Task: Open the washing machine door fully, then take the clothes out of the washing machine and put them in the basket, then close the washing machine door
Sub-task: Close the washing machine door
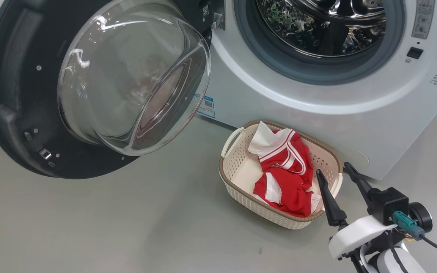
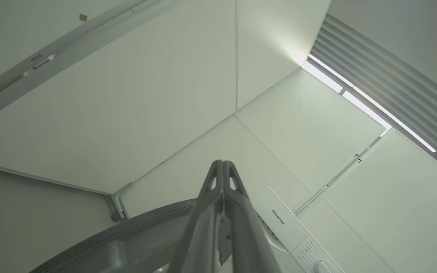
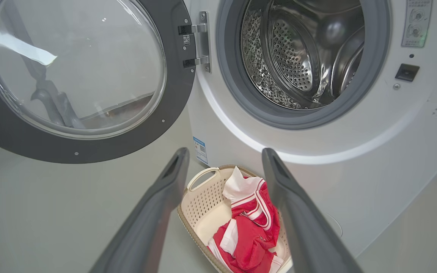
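Head view: at the left, the washing machine door (image 1: 10, 94) stands swung wide open, its glass bowl facing the camera. To its right, the washing machine (image 1: 279, 98) shows its perforated steel drum (image 1: 317, 22). On the floor (image 1: 127, 227) in front of it sits the basket (image 1: 237, 189), with the clothes (image 1: 288, 174) lying inside. Near the basket's right end, the right gripper (image 1: 333, 169) hangs with its fingers spread apart, holding nothing. In the left wrist view, the left gripper (image 2: 223, 163) points up toward white walls (image 2: 127, 113), fingers pressed together, empty.
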### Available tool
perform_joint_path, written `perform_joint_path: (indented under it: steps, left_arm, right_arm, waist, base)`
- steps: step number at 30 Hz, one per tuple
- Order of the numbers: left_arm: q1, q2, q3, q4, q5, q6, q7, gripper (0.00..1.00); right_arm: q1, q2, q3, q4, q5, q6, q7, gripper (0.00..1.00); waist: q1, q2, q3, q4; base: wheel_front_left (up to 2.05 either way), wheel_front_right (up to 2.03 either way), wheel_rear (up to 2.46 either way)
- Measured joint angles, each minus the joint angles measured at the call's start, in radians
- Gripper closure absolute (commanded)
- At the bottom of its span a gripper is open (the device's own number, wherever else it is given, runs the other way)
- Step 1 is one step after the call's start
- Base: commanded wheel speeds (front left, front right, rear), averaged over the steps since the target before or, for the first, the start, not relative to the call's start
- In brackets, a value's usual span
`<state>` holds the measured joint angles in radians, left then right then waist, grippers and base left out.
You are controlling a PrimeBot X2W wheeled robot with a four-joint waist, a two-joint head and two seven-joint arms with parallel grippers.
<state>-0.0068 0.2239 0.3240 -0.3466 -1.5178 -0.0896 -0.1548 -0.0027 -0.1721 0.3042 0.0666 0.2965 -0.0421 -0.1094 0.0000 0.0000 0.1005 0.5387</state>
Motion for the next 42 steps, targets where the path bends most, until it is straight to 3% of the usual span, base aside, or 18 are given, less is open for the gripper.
perform_joint_path:
  steps: [8, 14, 29, 42]
  left_arm:
    - [-0.116, 0.113, 0.126, 0.232, -0.136, 0.121, 0.068, 1.00]
    - [-0.209, 0.162, 0.100, 0.358, -0.205, 0.181, 0.149, 1.00]
    - [-0.285, 0.270, -0.052, 0.633, -0.197, 0.208, 0.330, 1.00]
    - [-0.353, 0.258, -0.137, 0.725, -0.197, 0.208, 0.412, 1.00]
  right_arm:
    - [-0.002, -0.014, -0.002, -0.007, 0.000, 0.000, 0.009, 0.00]
    - [-0.004, -0.018, -0.002, -0.010, 0.000, 0.006, 0.012, 0.00]
    - [-0.003, -0.017, 0.008, -0.033, -0.007, 0.003, 0.028, 0.00]
    - [-0.003, -0.022, 0.005, -0.051, -0.008, 0.003, 0.034, 0.00]
  waist:
    - [0.0000, 0.0000, 0.009, -0.006]
    - [0.0000, 0.0000, 0.007, -0.014]
    - [0.0000, 0.0000, 0.012, -0.046]
    - [0.0000, 0.0000, 0.041, -0.100]
  base:
    - [0.00, 0.00, 0.00]
    - [0.00, 0.00, 0.00]
    - [0.00, 0.00, 0.00]
    - [0.00, 0.00, 0.00]
